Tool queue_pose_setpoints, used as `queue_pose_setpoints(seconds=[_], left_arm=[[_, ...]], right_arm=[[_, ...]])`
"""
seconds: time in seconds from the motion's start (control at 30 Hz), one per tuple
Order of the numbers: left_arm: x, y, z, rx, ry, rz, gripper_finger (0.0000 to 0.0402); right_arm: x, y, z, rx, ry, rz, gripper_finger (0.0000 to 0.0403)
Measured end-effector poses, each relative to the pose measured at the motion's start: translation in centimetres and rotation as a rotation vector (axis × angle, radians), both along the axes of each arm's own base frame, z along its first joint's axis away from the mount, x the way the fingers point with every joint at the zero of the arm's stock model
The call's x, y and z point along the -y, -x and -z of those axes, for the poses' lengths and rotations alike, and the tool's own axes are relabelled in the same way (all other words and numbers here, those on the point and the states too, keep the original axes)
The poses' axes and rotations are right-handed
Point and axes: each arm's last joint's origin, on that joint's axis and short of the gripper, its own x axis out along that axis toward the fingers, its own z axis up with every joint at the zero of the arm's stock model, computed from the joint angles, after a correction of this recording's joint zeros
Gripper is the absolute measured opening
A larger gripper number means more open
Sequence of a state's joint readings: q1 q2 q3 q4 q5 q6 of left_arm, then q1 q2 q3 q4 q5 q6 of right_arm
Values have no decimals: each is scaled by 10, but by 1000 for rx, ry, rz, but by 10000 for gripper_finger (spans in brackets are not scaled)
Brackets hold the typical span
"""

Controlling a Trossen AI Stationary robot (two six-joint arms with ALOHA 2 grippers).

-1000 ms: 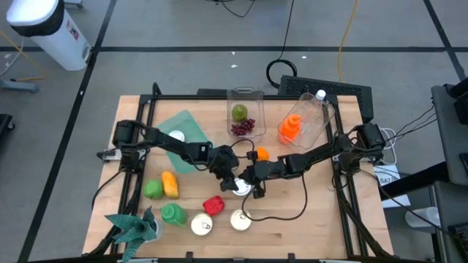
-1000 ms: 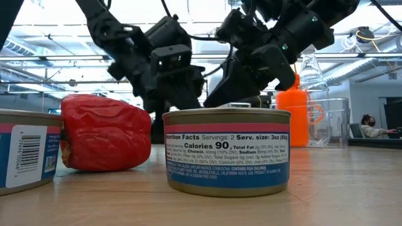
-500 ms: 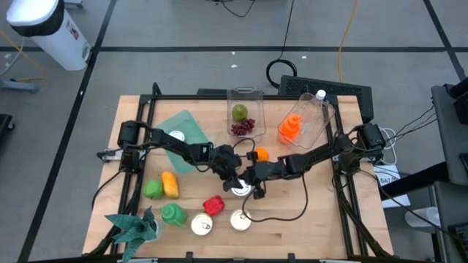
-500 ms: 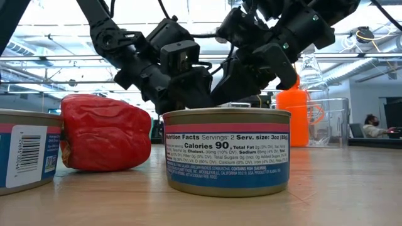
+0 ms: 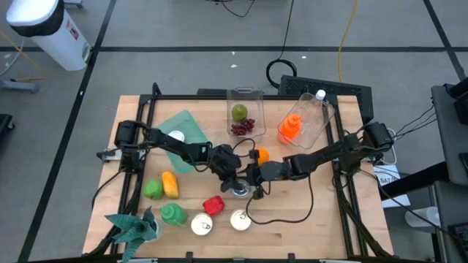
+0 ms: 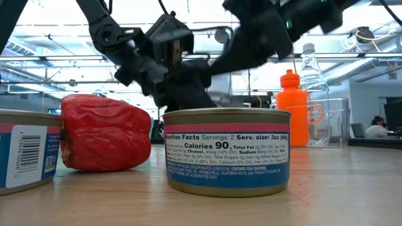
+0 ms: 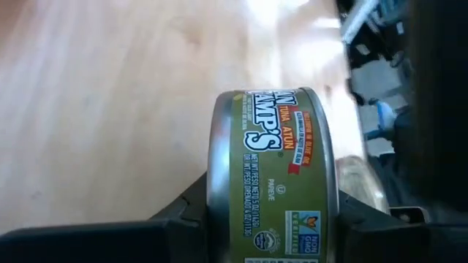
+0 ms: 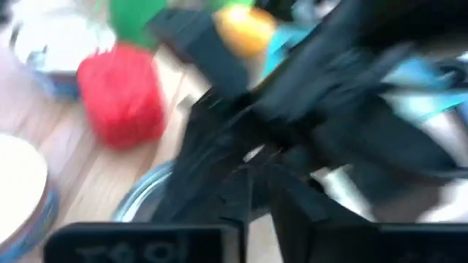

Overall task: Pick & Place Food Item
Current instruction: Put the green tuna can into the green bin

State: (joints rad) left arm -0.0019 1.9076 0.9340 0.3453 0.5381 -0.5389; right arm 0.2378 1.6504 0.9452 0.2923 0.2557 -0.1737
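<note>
A flat tuna can with a green label (image 7: 270,161) sits between the fingers of my left gripper (image 7: 270,213), near the table's middle (image 5: 240,192). My left gripper (image 5: 237,187) is shut on it. My right gripper (image 5: 255,180) hangs just right of the can and above it, and its wrist view is blurred. The low view hides this can behind a nearer one. My left gripper pinches the can between its two fingers, one on each flat end (image 7: 213,201) (image 7: 333,201). The labelled round wall faces the wrist camera. The fingers (image 7: 183,218) slant down from the table's left. Whether the can still rests on the wood I cannot tell.
In front lie a red pepper (image 5: 213,205) and two more cans (image 5: 202,225) (image 5: 241,220). A yellow pepper (image 5: 170,184) and green items (image 5: 152,190) (image 5: 174,214) are at the left, an orange (image 5: 261,155) is behind. Clear bins (image 5: 243,113) and an orange bottle (image 5: 290,128) stand at the far edge.
My left gripper has tipped further down, rolled a little and shut on the can without moving away. My right gripper has risen.
</note>
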Motion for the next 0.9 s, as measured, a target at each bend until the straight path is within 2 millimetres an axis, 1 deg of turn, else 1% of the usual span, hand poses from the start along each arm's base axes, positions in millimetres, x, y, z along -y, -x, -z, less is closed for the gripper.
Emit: queue_pose_setpoints(seconds=[0.1, 0.17, 0.27, 0.4, 0.5, 0.57, 0.63, 0.73, 0.8, 0.9], left_arm=[[3, 5, -16, 14, -29, 8, 135], [3, 11, -32, 26, -73, -8, 135], [2, 27, -62, 35, -155, -50, 135], [-7, 61, -109, 39, -287, -170, 135], [-22, 94, -140, 19, -382, -327, 135], [-33, 121, -155, -28, -439, -427, 135], [-44, 145, -163, -103, -473, -542, 135], [-58, 179, -165, -264, -486, -683, 135], [-66, 195, -164, -355, -474, -771, 135], [-74, 211, -158, -510, -468, -828, 135]], right_arm=[[-4, 7, -12, 25, 33, 32, 84], [-7, 13, -21, 34, 46, 48, 108], [-9, 21, -33, 54, 42, 77, 136], [-9, 32, -29, 38, 27, 74, 153], [-5, 39, -22, 40, 24, 79, 153], [0, 44, -16, 31, 18, 93, 147], [4, 47, -13, 32, 3, 109, 140], [6, 49, -9, 27, -1, 116, 131], [7, 50, -8, 26, 4, 114, 127], [7, 50, -8, 31, 5, 112, 122]])
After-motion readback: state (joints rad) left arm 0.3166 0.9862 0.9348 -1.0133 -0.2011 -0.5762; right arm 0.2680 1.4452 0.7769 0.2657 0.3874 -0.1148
